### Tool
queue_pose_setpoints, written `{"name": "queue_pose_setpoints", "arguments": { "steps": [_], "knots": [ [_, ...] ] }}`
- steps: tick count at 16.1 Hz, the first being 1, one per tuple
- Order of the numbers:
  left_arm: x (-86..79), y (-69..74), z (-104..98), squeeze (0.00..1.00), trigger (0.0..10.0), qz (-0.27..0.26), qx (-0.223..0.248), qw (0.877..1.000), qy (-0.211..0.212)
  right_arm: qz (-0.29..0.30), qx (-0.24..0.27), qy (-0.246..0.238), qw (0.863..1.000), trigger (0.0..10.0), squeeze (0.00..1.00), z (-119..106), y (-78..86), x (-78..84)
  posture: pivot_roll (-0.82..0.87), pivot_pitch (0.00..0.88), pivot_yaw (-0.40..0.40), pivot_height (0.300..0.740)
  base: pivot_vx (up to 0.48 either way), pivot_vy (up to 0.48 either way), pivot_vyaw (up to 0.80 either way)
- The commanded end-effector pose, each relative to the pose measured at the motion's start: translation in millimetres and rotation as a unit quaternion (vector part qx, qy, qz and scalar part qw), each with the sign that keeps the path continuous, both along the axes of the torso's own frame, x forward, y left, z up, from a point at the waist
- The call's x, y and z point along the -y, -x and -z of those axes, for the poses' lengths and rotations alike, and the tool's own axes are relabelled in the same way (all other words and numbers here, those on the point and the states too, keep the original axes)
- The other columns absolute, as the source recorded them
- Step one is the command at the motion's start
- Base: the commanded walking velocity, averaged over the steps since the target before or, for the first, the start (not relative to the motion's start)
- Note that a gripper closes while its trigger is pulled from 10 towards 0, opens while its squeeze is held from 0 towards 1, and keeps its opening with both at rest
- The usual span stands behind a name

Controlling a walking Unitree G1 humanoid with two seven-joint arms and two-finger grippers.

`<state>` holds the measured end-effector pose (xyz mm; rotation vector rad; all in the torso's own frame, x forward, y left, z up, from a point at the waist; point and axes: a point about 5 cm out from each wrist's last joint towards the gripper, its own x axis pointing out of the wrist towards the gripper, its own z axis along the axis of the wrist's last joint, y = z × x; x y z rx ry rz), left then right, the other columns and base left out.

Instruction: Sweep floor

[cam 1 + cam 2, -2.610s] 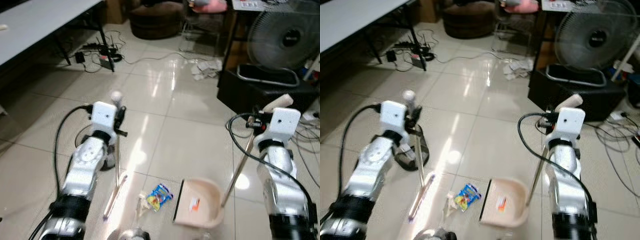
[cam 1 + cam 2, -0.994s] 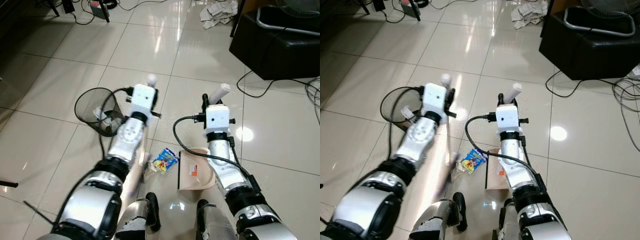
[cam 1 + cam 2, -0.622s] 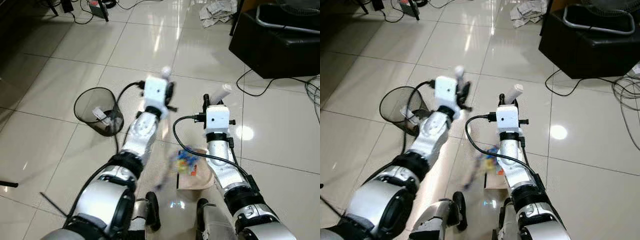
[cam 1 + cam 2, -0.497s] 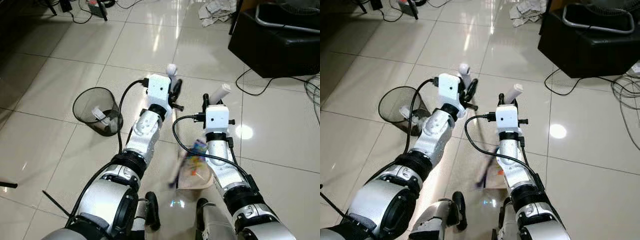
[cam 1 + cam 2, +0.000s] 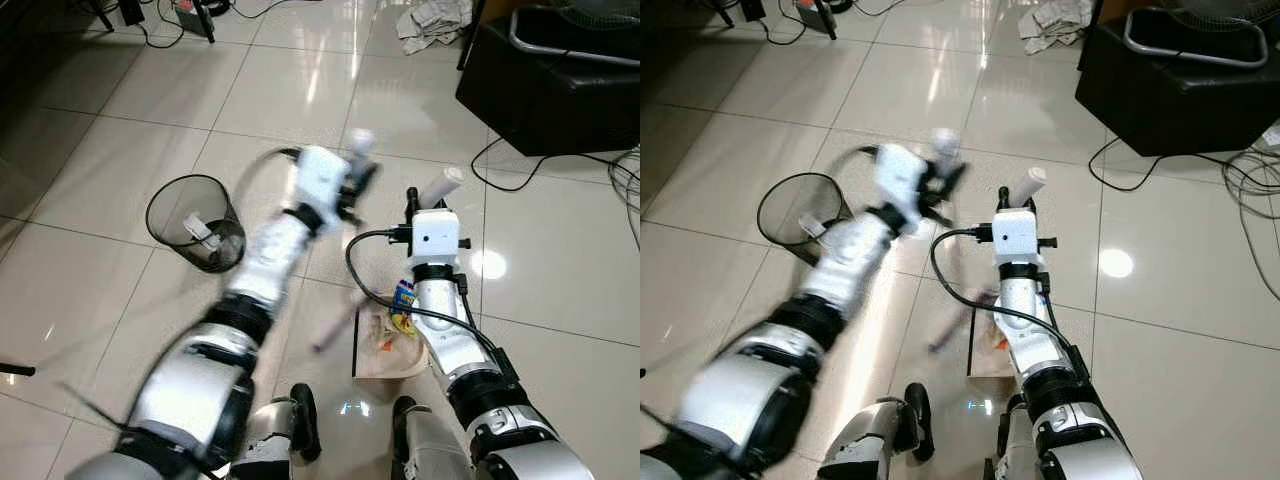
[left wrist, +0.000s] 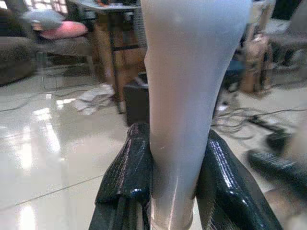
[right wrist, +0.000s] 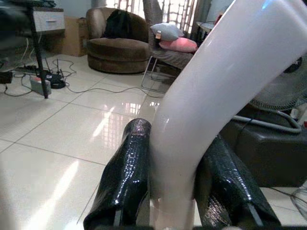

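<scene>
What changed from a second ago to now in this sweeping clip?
The left hand, clamped on the broom, swung it to the robot's right. The snack wrapper went from the tile beside the dustpan into the pan. The right hand kept its grip on the dustpan handle; pan and bin stayed where they were.

We see a glossy pale tiled floor (image 5: 120, 250) with bright light reflections, a black mesh wastebasket (image 5: 192, 222) on it, beyond the wastebasket crumpled paper (image 5: 432, 18), cables (image 5: 215, 8), to its right a black box (image 5: 560, 85)
</scene>
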<state>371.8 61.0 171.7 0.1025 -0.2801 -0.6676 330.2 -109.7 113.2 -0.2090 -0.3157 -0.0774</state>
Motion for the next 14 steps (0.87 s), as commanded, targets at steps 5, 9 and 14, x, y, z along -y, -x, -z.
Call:
{"name": "queue_pose_setpoints", "arguments": {
  "steps": [5,9,14],
  "knots": [
    [-75.4,-0.4,6,0.0,10.0,-0.056,0.01,0.997,-0.048,0.01,0.018,-0.045,0.999,10.0,0.0,-7,10.5,22.2,0.03,0.189,0.135,0.74,0.0,0.0,0.0],
    [-100.6,19.4,38,0.0,10.0,-0.085,-0.037,0.996,-0.013,0.02,0.04,-0.073,0.996,10.0,0.0,-30,16.0,45.4,0.0,0.127,0.111,0.74,0.0,0.0,0.0],
    [-156.9,57.8,61,0.0,10.0,-0.203,-0.053,0.977,-0.034,0.019,0.073,-0.084,0.994,10.0,0.0,-101,22.1,66.7,-0.03,0.024,0.087,0.74,0.0,0.0,0.0]
  ]
}}
